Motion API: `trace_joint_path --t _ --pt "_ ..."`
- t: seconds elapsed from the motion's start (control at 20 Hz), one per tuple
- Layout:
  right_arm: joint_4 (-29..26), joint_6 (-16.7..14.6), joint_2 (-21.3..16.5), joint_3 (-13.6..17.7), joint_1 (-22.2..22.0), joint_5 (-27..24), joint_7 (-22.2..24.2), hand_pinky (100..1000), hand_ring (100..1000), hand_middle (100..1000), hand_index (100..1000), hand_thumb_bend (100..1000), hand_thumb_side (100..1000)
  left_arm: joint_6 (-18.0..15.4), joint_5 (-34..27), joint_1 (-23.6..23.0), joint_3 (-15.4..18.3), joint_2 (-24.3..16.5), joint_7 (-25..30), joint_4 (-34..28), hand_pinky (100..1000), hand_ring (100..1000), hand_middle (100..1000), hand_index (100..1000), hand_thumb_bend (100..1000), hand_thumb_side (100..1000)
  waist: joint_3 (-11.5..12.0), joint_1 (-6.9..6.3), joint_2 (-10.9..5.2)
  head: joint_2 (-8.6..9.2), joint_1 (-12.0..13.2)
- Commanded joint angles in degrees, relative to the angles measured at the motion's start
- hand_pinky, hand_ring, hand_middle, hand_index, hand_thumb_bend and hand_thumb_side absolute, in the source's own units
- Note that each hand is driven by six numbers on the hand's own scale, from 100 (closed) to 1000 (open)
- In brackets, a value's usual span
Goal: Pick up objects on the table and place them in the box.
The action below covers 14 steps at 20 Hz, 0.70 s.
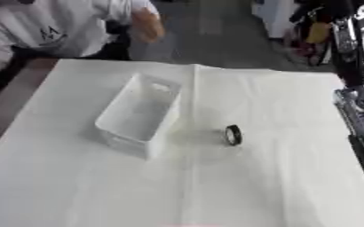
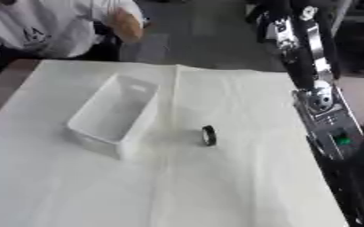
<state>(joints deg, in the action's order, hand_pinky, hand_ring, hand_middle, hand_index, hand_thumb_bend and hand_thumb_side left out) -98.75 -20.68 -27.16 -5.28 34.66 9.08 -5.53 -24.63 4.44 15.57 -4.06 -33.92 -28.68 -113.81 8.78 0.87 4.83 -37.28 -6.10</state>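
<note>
A white cloth covers the table (image 1: 76, 195), smooth but for a raised crease running from the far edge toward the near one, right through the middle. Left of that crease sits the box (image 1: 107, 119), a white rectangular bin of thin, slightly translucent plastic with rounded corners and a cut-out handle in its far end wall. It lies askew, its long side angled from far right to near left, and from here its inside looks bare.

Just right of the crease, near the box's near right corner but clear of it, stands a small black ring (image 2: 208, 135). It's up on its edge, glossy, a narrow band with an open middle. What it's made of, I can't tell.

Along the right side comes the robot's right arm (image 2: 325, 119), black with silver joints, a round metal fitting and a green spot on its housing. It runs down out of the bottom right corner, and the hand itself is cut off, so whether its fingers are spread or curled cannot be told. The left hand shows nowhere.

Bare dark tabletop peeks out at the far left beyond the cloth.
</note>
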Motion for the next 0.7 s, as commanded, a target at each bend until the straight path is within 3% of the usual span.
trace_joint_path --t 0.05,0.35,0.7 --pt "0.0 1.0 -1.0 0.8 0.9 1.4 -1.2 258 499 589 664 100 887 0.1 -0.2 0.4 0.4 -1.3 -0.1 -0.8 793 621 717 730 255 799 0.0 -0.12 -0.82 0.44 -0.8" --pt "2.7 4.4 -0.6 0.6 2.9 6.4 -3.6 256 496 595 682 121 897 0.1 -0.2 0.4 0.3 -1.3 0.0 -0.8 794 621 717 730 255 799 -0.1 -0.18 -0.93 0.23 -1.0" --pt "9.8 7.8 -0.5 -0.3 7.1 14.6 -3.6 294 512 633 711 174 899 0.1 -0.2 0.3 0.2 -1.4 0.1 -0.8 794 621 718 730 253 799 -0.2 -0.22 -0.85 0.51 -1.2"
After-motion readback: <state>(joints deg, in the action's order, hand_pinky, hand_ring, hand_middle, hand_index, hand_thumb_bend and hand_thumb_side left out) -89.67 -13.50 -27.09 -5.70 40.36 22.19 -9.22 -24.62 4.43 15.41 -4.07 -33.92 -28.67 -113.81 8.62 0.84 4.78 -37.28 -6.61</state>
